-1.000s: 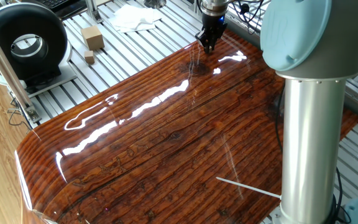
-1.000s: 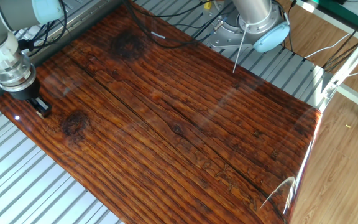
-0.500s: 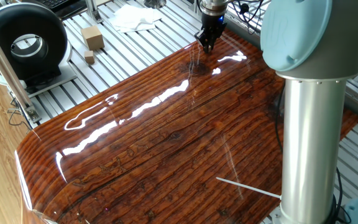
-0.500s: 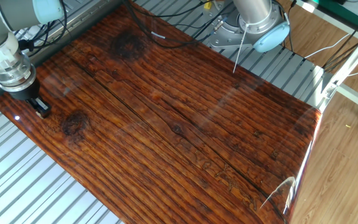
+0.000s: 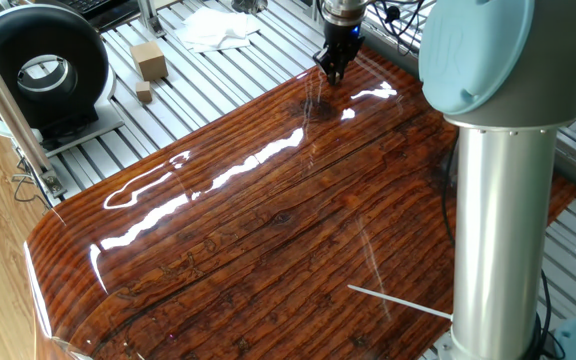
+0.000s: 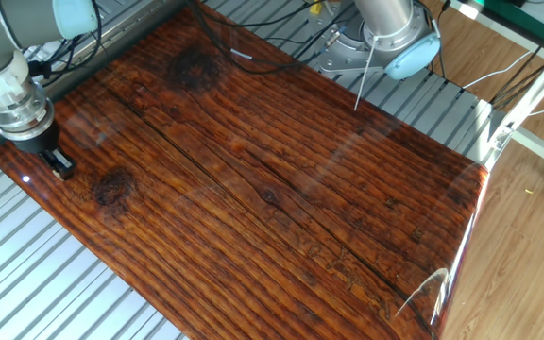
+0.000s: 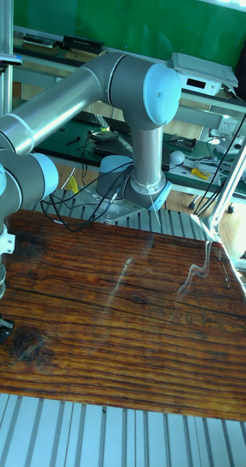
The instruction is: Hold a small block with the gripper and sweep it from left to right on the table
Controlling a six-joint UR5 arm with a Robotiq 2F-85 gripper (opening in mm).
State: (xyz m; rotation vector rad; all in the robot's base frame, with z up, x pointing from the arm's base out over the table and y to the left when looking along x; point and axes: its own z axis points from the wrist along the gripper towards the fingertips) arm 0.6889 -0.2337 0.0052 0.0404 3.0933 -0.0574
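Over at the far corner of the counter (image 5: pixel 268 230), the pincer (image 5: pixel 334 72) points straight down with its tips at the glossy striped wood. From the other side, something light sits at its tip (image 6: pixel 65 171), not the small block, though it is too tiny to be sure what it is, and I cannot tell how the fingers stand. Off the counter, on the grey slats, rest a bigger tan block (image 5: pixel 149 60) and a smaller cube (image 5: pixel 144 94) just beside it.
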